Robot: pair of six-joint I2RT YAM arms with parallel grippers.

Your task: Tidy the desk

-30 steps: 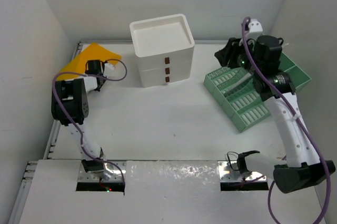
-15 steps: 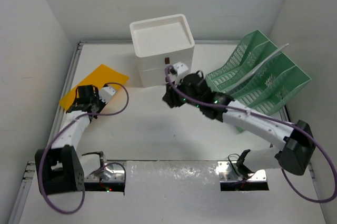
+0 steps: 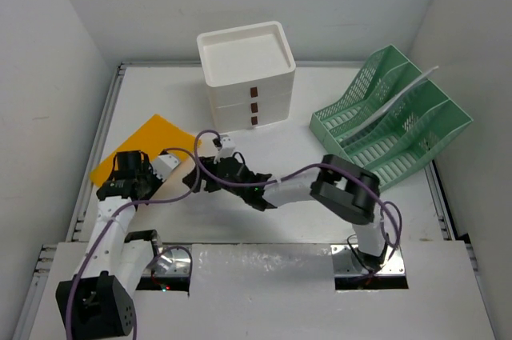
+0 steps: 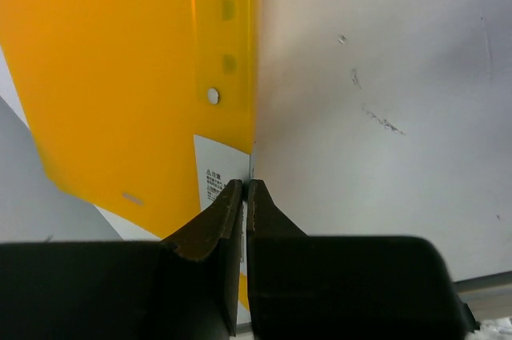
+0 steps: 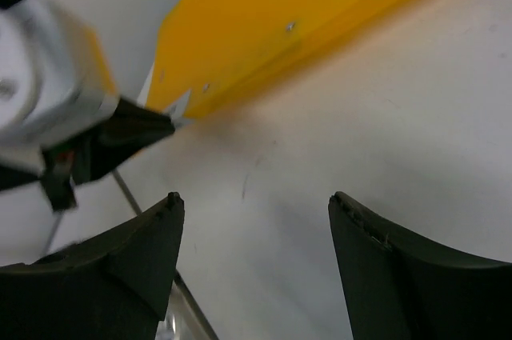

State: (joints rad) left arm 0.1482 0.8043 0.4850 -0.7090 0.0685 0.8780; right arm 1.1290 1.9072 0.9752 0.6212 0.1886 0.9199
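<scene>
An orange folder (image 3: 144, 142) lies at the left of the white desk (image 3: 280, 148), one edge raised. My left gripper (image 3: 184, 166) is shut on that edge; in the left wrist view the jaws (image 4: 246, 188) pinch it beside a white label (image 4: 218, 176). My right gripper (image 3: 196, 182) hovers low over the desk just right of the left one. It is open, nothing between its fingers (image 5: 256, 200). In the right wrist view the folder (image 5: 280, 28) rises ahead, with the left gripper (image 5: 132, 136) at its corner.
A white three-drawer unit (image 3: 246, 74) stands at the back centre. A green mesh file rack (image 3: 392, 120) stands at the right with white paper in it. A silver rail (image 3: 100, 140) runs along the desk's left edge, close to the folder.
My right arm swung from the file rack across the desk to the folder, and its jaws opened wider. The left arm drew the folder nearer while staying shut. The rack stands as before.
</scene>
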